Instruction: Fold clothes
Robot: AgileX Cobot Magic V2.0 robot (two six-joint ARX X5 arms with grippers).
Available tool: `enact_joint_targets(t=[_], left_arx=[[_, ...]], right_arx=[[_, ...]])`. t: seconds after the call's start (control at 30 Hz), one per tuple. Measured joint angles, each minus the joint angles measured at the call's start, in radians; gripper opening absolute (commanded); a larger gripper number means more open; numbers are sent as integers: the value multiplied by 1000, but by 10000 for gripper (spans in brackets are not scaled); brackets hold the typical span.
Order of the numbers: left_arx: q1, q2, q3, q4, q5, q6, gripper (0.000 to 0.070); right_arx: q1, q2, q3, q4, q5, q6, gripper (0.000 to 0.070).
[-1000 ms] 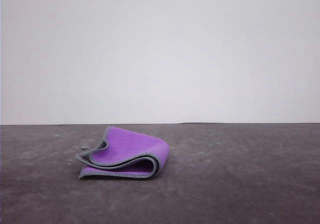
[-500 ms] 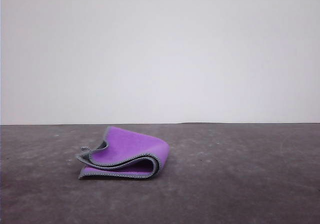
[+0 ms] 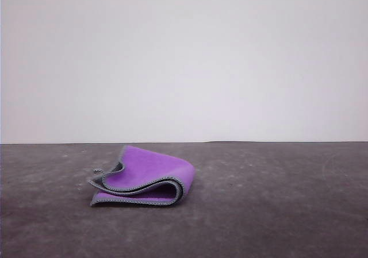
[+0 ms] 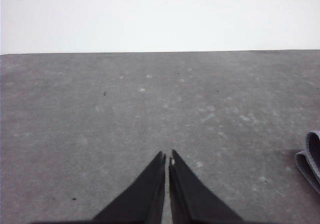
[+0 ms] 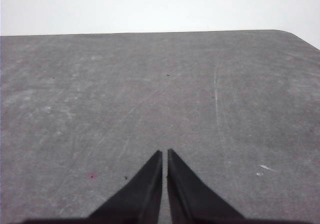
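Hovering low over the table point(image 4: 100, 109), the left gripper point(image 4: 167, 157) has its two dark fingers drawn together to a thin slit, clenched on nothing. The right gripper point(image 5: 164, 153) is in the same pose in its own wrist view: tips nearly touching, pointed forward along the tabletop, nothing between them.

The cloth point(image 3: 142, 177) lies on the table left of centre in the front view, folded loosely into a soft bundle. Its bright purple face is outward on top, and the grey stitched hem curls in layered loops along the near and left sides; the fold bulges rounded on the right. In the left wrist view a dark grey-blue loop of the cloth point(image 4: 311, 159) lies at the frame's edge, well apart from the left gripper's fingertips.

The table is a dark grey, mottled surface with pale scuffs and fine scratches. Behind the cloth stands a plain, pale wall point(image 3: 184, 57). The right wrist view has the table's far edge and a rounded corner point(image 5: 287, 33). Bare tabletop spreads on every side of the cloth.
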Motion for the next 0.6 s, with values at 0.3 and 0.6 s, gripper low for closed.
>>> enact_joint_targets(t=[0.3,0.6], left_arx=[[0,0,0,0,0,0,0],[0,0,0,0,0,0,0]], right_arx=[[0,0,0,0,0,0,16],[0,0,0,0,0,0,16]])
